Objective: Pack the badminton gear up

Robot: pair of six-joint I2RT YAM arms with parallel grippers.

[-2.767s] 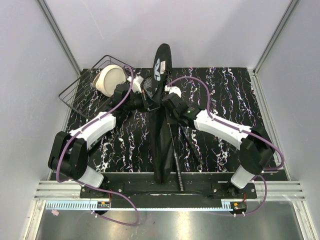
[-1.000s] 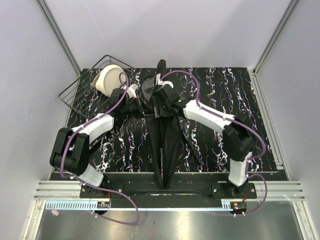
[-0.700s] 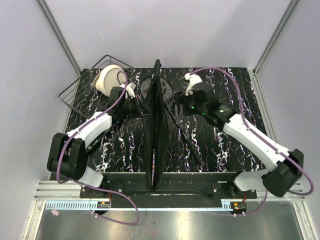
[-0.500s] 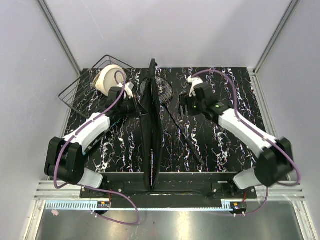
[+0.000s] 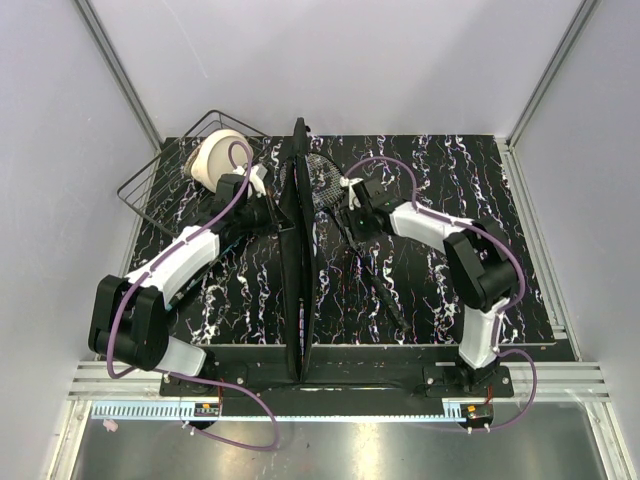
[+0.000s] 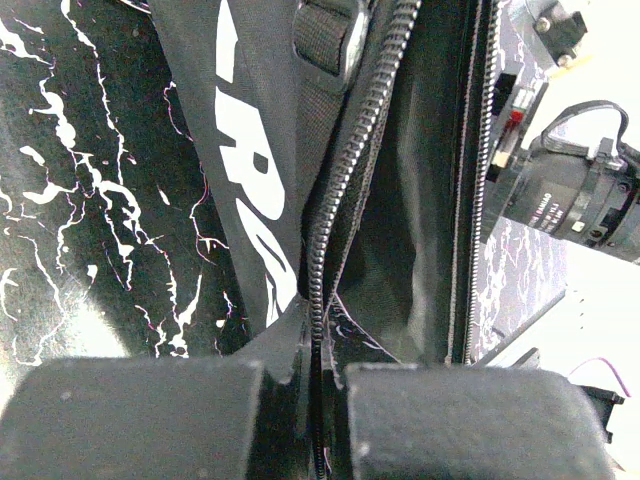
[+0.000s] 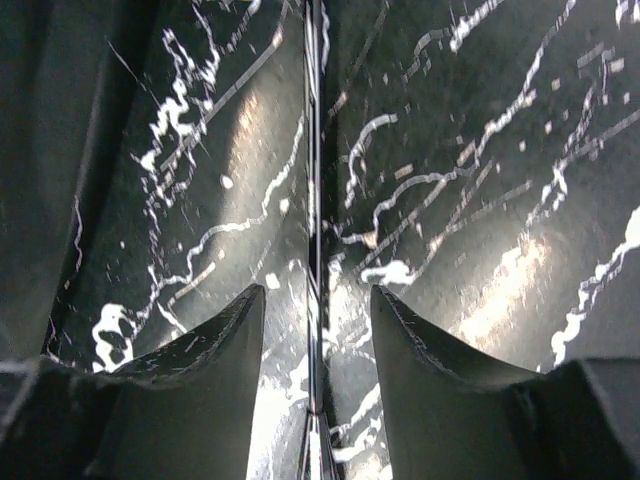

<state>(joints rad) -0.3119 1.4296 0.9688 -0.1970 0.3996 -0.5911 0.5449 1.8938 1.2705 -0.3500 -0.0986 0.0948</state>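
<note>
Broadly, the black, white-veined worktop (image 5: 450,180) carries everything. The long black racket bag (image 5: 300,290) stands on edge down its middle, running from the near edge to the far edge; in the left wrist view the bag (image 6: 250,150) shows white lettering on its outer side, and its open zipper (image 6: 340,200) parts the two walls so that the dark inside shows.

Left of the bag's far end sits the black wire basket (image 5: 150,185), at the worktop's far left corner, with the cream round object (image 5: 215,160) inside it.

Just right of the bag's far end lies a racket's round strung head (image 5: 322,178), and a thin black racket shaft slants away from it to the bag's right, toward the near edge.

The left tool (image 5: 272,212) is at the bag's left side near the far end; its view shows the left tool (image 6: 320,400) pinched narrow on the bag's zipper edge.

The right tool (image 5: 350,210) is just right of the bag, beside the strung head. In its own view the right tool (image 7: 316,300) stands partly spread astride one shaft (image 7: 314,150), with a gap on each side and nothing gripped.
</note>
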